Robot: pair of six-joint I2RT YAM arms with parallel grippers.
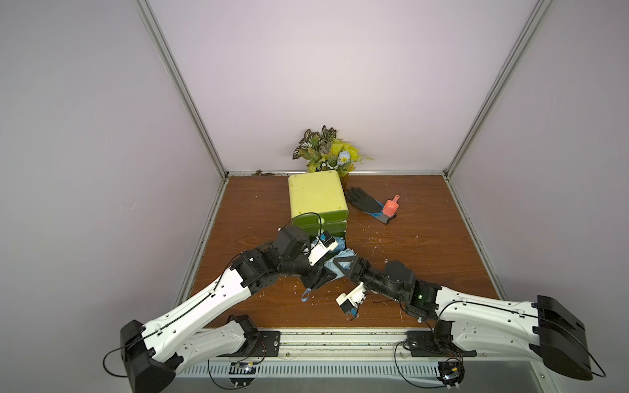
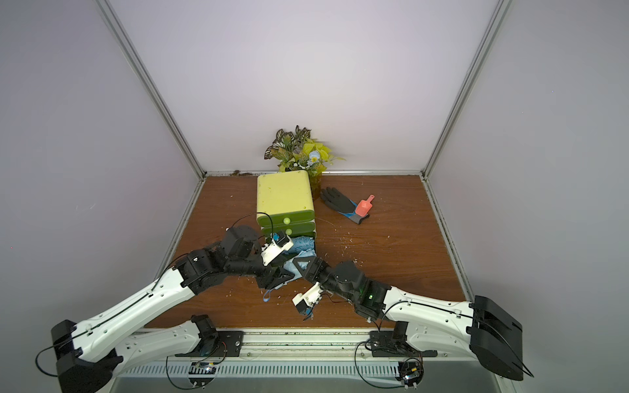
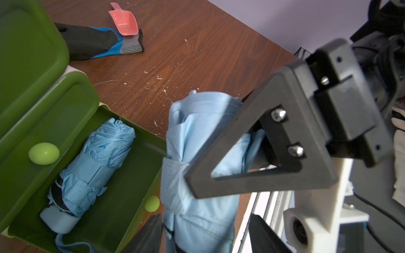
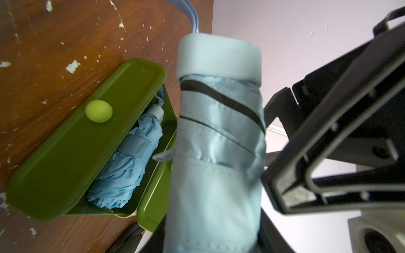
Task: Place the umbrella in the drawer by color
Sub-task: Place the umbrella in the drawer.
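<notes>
**Getting the second blue umbrella into the open drawer**

The right gripper (image 1: 340, 267) is pinching the held umbrella (image 3: 197, 135) across its folded canopy, jaws narrow and biting into the fabric. It is holding the umbrella in the air just in front of the bottom drawer (image 3: 127, 192) of the green drawer unit (image 1: 316, 194). That drawer is standing open, and a stored umbrella (image 3: 96, 157) of the same light blue is lying slantwise inside it, so the colour match looks right.

The left gripper (image 1: 320, 279) is straddling the held umbrella toward its handle end, jaws about half open. In the left wrist view one finger seems to be brushing the cloth while a sliver of gap is showing beside the other, so I judge it is not gripping yet.

To do this step well, the left jaws should be seating near the hard handle cap (image 4: 219, 54) rather than on loose folds (cloth slides, plastic does not). The right gripper should not be letting go before that hold is firm.

The bare drawer floor beside the stored umbrella looks narrow, so the held one wants turning parallel to it and lowering in flat, not end-first.

The wrist strap (image 1: 305, 295) is dangling toward the table (image 1: 425, 255) and could snag on the drawer's knob (image 3: 152, 203). Lifting it clear of the drawer front first seems safer.
</notes>
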